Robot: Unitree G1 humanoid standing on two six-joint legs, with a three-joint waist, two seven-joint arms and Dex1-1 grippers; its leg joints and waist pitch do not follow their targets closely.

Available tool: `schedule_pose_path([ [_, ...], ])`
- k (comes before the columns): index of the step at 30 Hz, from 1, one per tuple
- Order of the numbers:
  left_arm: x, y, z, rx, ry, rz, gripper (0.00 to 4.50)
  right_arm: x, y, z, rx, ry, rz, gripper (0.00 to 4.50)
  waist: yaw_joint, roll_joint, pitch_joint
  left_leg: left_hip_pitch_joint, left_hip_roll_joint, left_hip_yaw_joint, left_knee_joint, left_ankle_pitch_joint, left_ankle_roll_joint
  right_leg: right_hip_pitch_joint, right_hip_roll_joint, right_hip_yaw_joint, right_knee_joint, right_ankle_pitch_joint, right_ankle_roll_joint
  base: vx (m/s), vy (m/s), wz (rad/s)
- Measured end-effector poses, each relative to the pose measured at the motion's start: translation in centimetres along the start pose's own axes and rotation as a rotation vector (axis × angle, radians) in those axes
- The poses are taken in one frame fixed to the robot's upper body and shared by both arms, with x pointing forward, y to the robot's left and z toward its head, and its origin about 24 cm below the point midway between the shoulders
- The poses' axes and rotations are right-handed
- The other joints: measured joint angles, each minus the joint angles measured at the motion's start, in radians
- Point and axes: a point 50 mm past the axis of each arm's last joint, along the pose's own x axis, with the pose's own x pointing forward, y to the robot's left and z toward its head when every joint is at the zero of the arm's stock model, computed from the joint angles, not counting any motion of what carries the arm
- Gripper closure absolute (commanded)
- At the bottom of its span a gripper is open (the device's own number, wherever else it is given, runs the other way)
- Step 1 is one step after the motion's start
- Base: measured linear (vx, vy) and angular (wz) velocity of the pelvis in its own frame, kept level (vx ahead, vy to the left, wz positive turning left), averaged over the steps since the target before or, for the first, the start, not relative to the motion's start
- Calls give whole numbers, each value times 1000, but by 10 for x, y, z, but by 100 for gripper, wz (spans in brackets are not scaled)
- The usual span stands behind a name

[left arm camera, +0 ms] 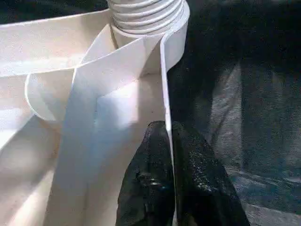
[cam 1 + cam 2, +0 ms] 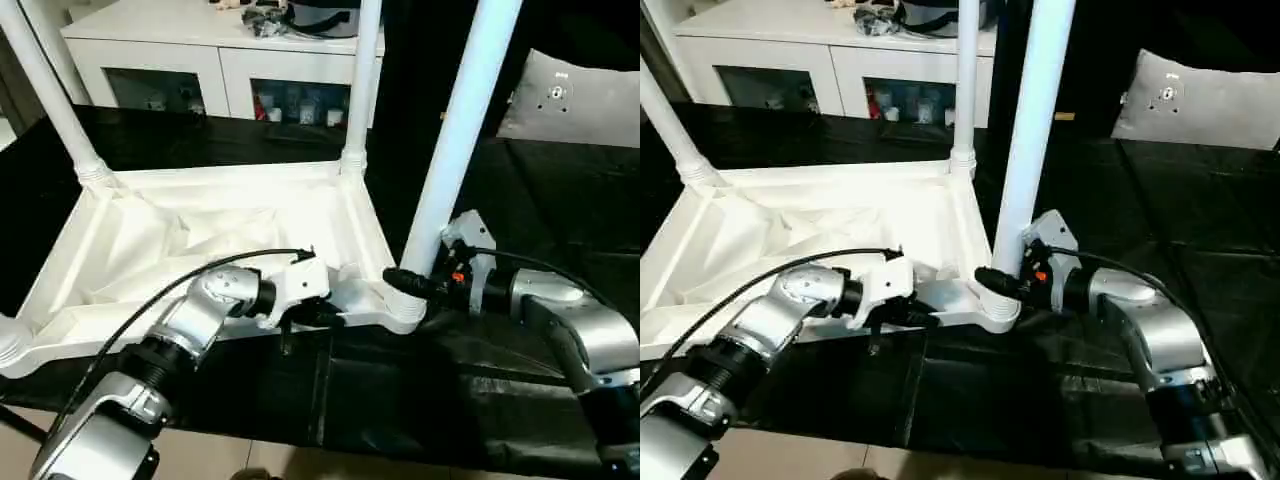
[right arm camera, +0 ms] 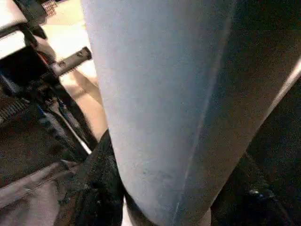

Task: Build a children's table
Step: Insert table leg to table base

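- The table top (image 2: 200, 235) lies upside down on the black counter (image 2: 560, 210), filling the left and centre of the head frame, ribbed side up.
- You can see three legs standing in corner sockets: one at upper left (image 2: 50, 90), one at top centre (image 2: 362, 80), and the near-right leg (image 2: 462, 130) rising through the upper right.
- The fourth corner, at the lower left edge, shows a socket (image 2: 10, 345), but whether a leg stands in it is cut off, so I judge the build at least three-quarters done.
- Your right hand (image 2: 405, 283) is closed around the base of the near-right leg, just above its socket; seating or twisting it home looks like the step in hand.
- Your left hand (image 1: 169, 155) pinches the top's near rim wall, one finger on each side, bracing it.
- The near rim sits close to the counter's front edge, so keep any push away from you.
- Open counter lies to the right; a white cabinet (image 2: 210, 60) stands behind.
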Motion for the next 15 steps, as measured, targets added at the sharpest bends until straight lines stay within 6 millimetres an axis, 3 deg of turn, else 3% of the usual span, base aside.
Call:
schedule_pose_path([
  [9, 1, -1, 0, -18, -8, -15, 450, -7, -11, -16, 215, -129, 7, 261, 17, 0, 0, 0, 0, 0, 0, 0, -1, 0, 0, -1, -1, 0, 0, 0, 0, 0],
  [15, 4, -1, 1, -37, -18, -11, 450, -16, -6, -36, 304, -258, -30, 261, 25, 3, -2, 0, 0, 0, -1, -1, -1, 0, 0, -1, -1, 0, 0, 0, 0, 0],
])
